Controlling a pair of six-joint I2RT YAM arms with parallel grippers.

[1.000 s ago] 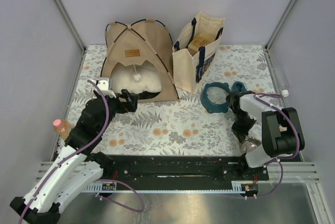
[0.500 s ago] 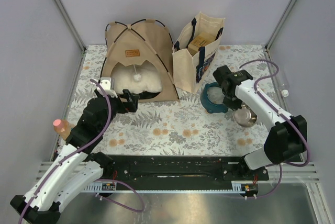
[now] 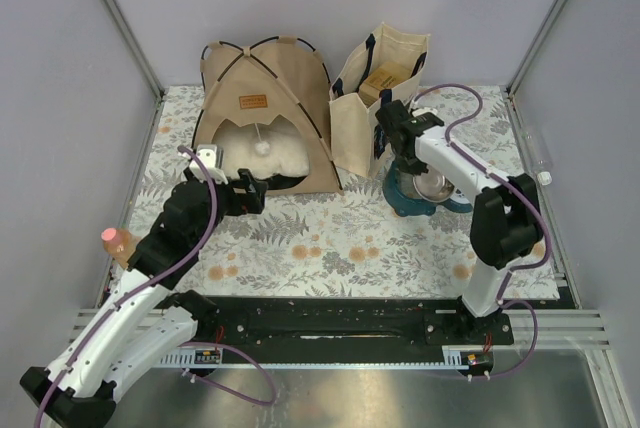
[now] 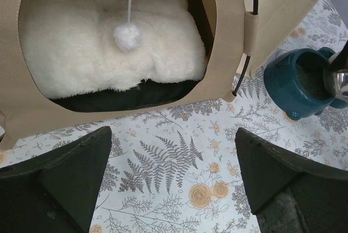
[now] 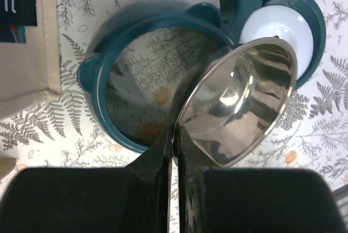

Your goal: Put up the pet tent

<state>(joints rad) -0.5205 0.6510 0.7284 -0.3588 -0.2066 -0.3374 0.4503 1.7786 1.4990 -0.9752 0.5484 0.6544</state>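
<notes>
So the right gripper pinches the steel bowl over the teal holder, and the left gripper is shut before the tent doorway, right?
Not shut: the left wrist view shows the left gripper open wide before the pet tent doorway. The right gripper does pinch the steel bowl over the teal holder.

We stretch our left arm forward and slightly rightward, and the left gripper at its end holds its fingers spread wide apart. Our right arm folds at the elbow and reaches forward-left, wrist tipped downward, the right gripper pinched tight on a steel bowl rim.
</notes>
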